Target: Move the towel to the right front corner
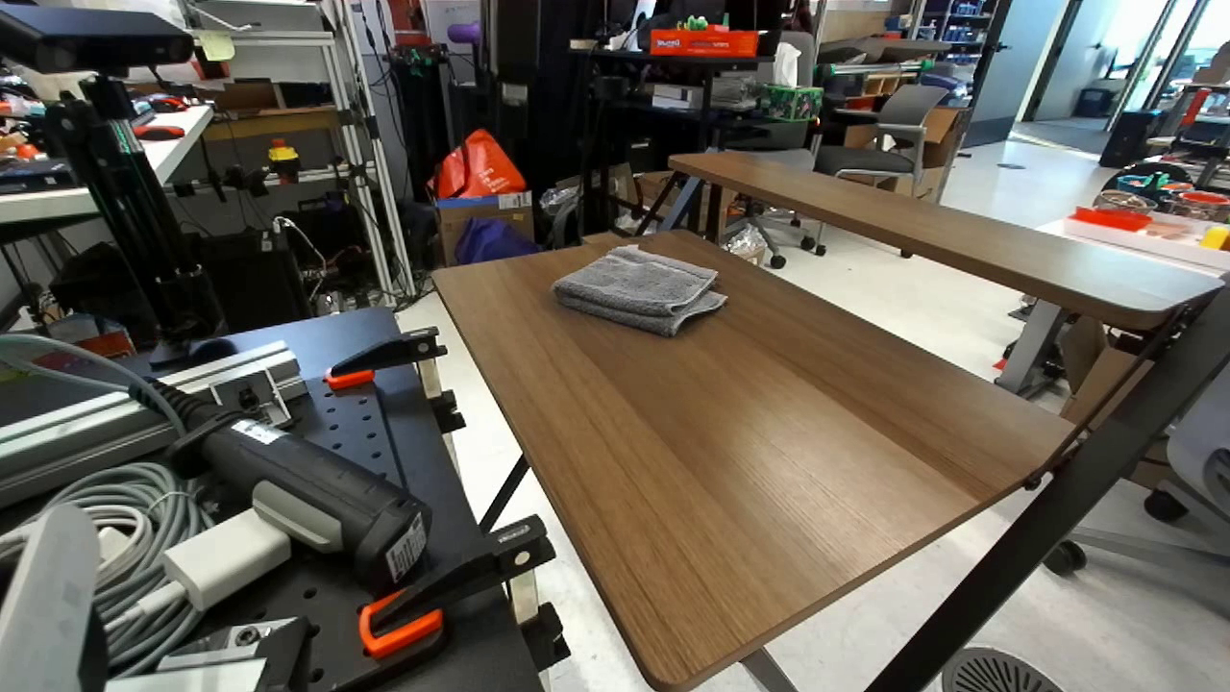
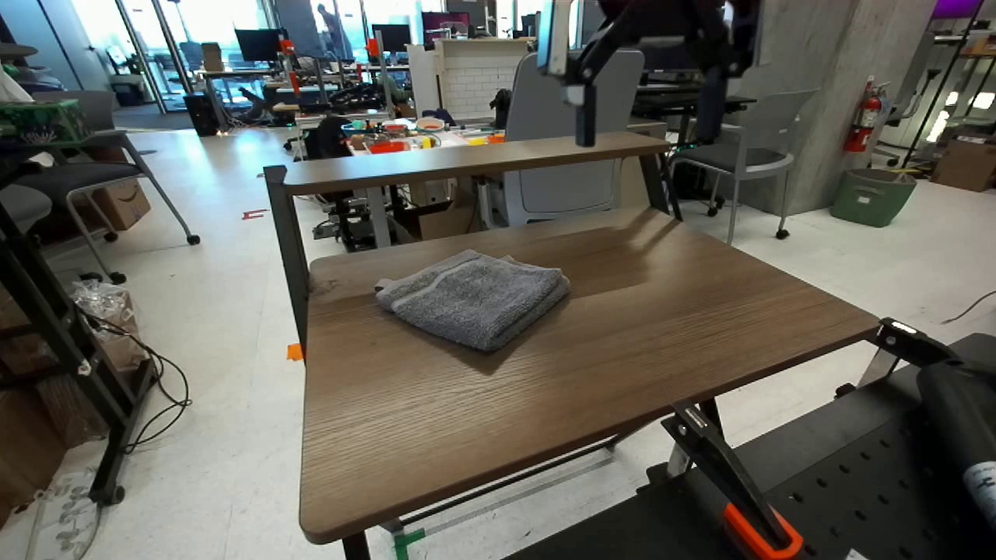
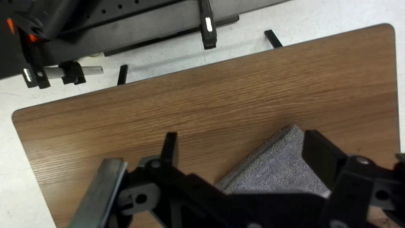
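Wrist view shows the fingers wide apart, one of them covering part of the towel below. Seen in an exterior view, they hang above the tabletop, well apart from the towel. Grey, folded and lying flat, it rests wholly inside the edges, toward one end of the tabletop and nearer the raised brown board than the black bench; a pale stripe runs along one side of it. Board and bench stand on opposite sides of the tabletop in both exterior views. Two black and orange clamps sit at the bench's edge, and a black tool and a coil of cable lie on top beside a metal bar.
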Controlling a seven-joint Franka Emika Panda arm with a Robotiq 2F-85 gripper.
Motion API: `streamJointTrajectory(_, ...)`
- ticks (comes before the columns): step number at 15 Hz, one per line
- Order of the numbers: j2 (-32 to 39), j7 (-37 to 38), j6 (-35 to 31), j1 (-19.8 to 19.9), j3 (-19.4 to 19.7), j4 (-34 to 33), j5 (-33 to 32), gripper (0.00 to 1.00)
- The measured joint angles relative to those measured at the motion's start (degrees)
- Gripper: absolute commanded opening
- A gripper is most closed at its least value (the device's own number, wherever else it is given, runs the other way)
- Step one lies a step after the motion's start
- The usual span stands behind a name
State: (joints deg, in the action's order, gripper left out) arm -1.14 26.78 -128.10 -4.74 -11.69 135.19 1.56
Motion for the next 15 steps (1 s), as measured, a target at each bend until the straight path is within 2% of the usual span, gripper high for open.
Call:
streamJointTrajectory(5, 12.10, 8.32, -5.73, -3.16, 0.77, -8.69, -6.55, 1.00)
streamJointTrajectory(15, 34.06, 8.56, -5.45, -8.78, 4.64, -28.80, -6.32, 1.00)
